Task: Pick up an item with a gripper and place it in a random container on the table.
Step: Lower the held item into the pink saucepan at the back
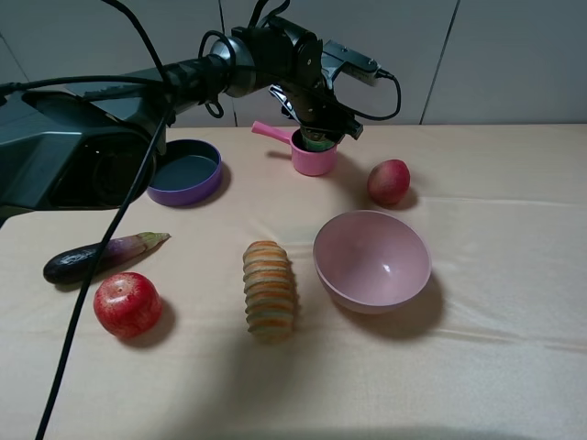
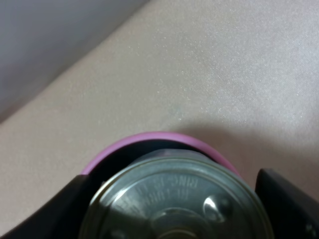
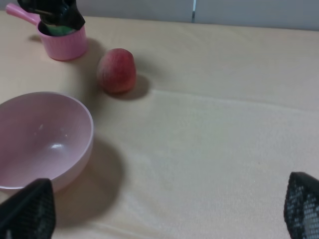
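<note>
My left gripper (image 1: 321, 128) reaches across to the small pink saucepan (image 1: 314, 161) at the back middle of the beige table (image 1: 495, 302). It is shut on the small tin can (image 1: 318, 140) and holds it in the saucepan's mouth. In the left wrist view the can's silver lid (image 2: 174, 199) sits between the two black fingers (image 2: 45, 214), with the pink saucepan rim (image 2: 149, 137) just behind it. The right wrist view shows the saucepan (image 3: 65, 45) and the can's green band (image 3: 60, 30) under the left gripper (image 3: 55, 12). My right gripper (image 3: 167, 206) is open and empty over bare cloth.
A purple frying pan (image 1: 186, 171) lies left of the saucepan and a reddish peach (image 1: 389, 181) right of it. A wide pink bowl (image 1: 371, 259) sits mid-table, a bread loaf (image 1: 269, 289) beside it. An eggplant (image 1: 92, 258) and a red apple (image 1: 127, 304) lie front left.
</note>
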`<state>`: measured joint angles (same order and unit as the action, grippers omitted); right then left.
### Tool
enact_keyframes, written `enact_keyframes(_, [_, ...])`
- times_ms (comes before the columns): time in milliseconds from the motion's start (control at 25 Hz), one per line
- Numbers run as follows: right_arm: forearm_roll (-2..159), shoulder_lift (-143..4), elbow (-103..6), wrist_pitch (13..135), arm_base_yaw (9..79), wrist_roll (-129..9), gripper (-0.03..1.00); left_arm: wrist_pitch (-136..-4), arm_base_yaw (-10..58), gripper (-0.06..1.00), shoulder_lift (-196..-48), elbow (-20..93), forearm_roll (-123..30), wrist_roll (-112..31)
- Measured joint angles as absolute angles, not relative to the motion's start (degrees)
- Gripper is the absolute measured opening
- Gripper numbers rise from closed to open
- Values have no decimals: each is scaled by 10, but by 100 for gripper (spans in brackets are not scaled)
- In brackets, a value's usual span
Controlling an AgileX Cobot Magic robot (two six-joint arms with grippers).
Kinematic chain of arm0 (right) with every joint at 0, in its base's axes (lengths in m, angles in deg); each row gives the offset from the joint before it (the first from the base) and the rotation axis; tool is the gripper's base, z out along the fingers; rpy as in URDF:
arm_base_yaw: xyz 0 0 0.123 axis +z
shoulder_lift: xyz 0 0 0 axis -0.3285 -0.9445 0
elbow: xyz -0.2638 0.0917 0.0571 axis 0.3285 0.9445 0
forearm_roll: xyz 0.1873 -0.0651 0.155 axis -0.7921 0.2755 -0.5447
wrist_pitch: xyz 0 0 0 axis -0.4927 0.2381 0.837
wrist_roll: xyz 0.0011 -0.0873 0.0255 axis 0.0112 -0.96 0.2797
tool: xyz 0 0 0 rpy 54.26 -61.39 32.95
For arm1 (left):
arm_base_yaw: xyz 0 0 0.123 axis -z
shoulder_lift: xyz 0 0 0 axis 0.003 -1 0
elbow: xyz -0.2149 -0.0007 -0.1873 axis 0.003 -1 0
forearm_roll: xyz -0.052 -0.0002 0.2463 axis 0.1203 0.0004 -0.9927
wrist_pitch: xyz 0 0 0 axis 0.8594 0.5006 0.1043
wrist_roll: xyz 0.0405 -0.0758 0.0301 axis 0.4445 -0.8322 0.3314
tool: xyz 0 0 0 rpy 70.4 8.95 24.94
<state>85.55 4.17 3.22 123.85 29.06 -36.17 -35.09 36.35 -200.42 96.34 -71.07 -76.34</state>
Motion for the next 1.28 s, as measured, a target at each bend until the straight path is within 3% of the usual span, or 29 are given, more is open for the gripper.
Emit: enact_keyframes(1280, [855, 42, 32, 1239, 291, -362, 69, -342, 357, 67, -2005, 963, -716, -765])
